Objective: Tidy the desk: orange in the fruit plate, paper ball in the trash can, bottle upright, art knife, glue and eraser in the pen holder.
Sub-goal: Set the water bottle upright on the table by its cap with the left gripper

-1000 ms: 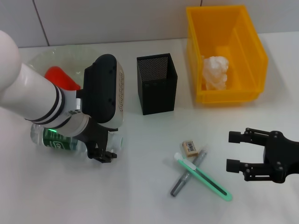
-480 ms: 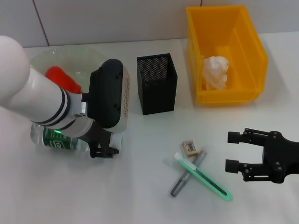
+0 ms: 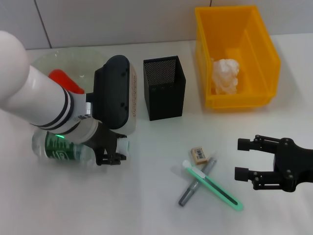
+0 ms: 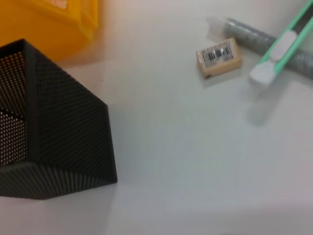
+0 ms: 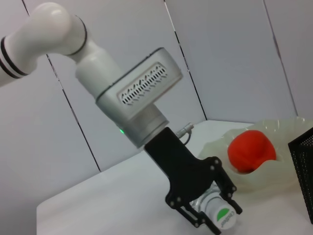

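Note:
The bottle [image 3: 61, 149] lies on its side at the front left, its white cap [image 5: 223, 218] pointing right. My left gripper [image 3: 111, 152] is shut around its neck just behind the cap, and it also shows in the right wrist view [image 5: 211, 219]. The orange [image 3: 61, 81] lies in the fruit plate [image 3: 73, 59]. The paper ball [image 3: 225, 75] lies in the yellow trash can [image 3: 270, 54]. The eraser [image 3: 198, 154], the green art knife [image 3: 212, 186] and the grey glue stick [image 3: 194, 187] lie on the table in front of the pen holder [image 3: 164, 88]. My right gripper [image 3: 241, 158] is open and empty to their right.
The pen holder [image 4: 54, 137] stands between the fruit plate and the trash can. The art knife lies crossed over the glue stick. The eraser [image 4: 218, 57] lies just beside the knife's white end [image 4: 261, 74]. A tiled wall runs behind the table.
My left arm has turned and shifted a little to the right at the bottle's neck; the bottle has shifted slightly and its cap shows more. The right gripper has barely moved.

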Action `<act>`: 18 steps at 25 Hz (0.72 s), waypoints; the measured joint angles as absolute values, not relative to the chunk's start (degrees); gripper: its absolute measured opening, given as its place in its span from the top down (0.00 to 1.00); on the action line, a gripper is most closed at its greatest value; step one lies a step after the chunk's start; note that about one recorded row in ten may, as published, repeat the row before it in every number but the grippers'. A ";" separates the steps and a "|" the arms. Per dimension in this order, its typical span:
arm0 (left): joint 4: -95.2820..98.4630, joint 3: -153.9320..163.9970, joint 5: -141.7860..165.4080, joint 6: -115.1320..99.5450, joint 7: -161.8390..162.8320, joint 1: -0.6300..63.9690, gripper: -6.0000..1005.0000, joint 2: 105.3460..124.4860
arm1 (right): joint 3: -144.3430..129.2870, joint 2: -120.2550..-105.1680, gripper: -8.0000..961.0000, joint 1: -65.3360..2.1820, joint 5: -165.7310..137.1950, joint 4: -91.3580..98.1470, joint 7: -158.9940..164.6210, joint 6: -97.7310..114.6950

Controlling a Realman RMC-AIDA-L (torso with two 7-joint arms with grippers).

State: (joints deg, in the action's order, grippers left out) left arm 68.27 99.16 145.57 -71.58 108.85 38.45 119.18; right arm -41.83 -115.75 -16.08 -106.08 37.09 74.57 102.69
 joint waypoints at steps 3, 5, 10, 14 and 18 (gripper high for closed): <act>71.89 99.11 145.64 -73.67 113.26 37.36 0.57 119.15 | -41.83 -115.75 0.12 -16.08 -106.09 37.09 74.66 102.66; 74.93 99.07 145.59 -74.94 115.52 36.07 0.57 119.07 | -41.83 -115.76 0.12 -16.09 -106.09 37.09 74.66 102.64; 82.25 96.92 144.25 -77.89 119.65 32.79 0.57 118.92 | -41.76 -115.85 0.12 -16.09 -106.09 37.09 74.49 102.06; 85.09 90.54 138.38 -80.21 119.65 30.70 0.57 118.71 | -41.75 -115.67 0.12 -16.32 -106.16 37.09 74.60 101.52; 86.82 82.44 132.06 -81.66 119.13 28.06 0.57 118.57 | -41.74 -115.54 0.12 -16.41 -106.16 37.10 74.66 101.51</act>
